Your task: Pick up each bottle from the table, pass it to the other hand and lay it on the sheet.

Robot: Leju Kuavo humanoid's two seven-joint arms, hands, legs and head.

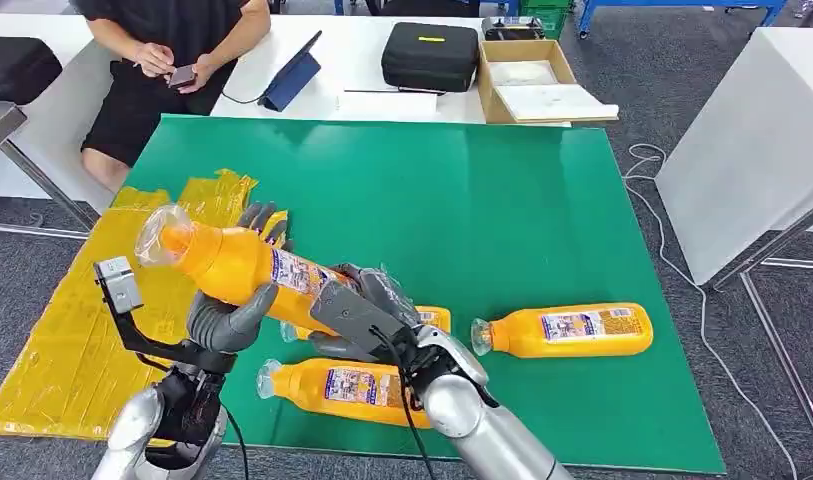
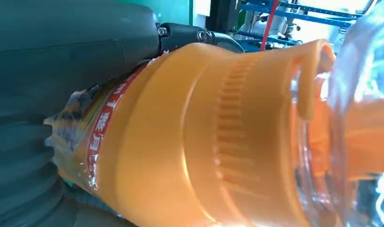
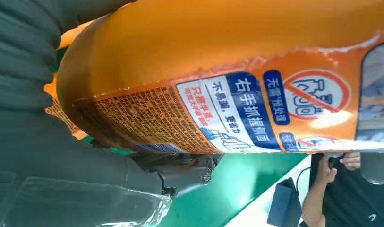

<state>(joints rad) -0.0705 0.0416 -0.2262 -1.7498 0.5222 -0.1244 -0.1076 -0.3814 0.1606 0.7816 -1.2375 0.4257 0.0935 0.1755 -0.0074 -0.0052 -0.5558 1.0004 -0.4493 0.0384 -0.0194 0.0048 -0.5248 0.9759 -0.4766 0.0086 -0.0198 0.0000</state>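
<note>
Both hands clasp one orange bottle [image 1: 244, 268] in mid-air above the green tabletop [image 1: 502, 200]: the left hand [image 1: 227, 315] wraps its neck end, the right hand [image 1: 367, 315] its base. Three more bottles [image 1: 572, 331] lie flat nearby, the yellow sheet [image 1: 62, 340] spread alongside the tabletop.

Green table [image 1: 502, 190], four bottles [image 1: 572, 331]

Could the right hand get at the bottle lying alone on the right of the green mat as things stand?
Probably not yet: the right hand grips the raised bottle together with the left hand. The lone bottle itself lies unobstructed.
</note>
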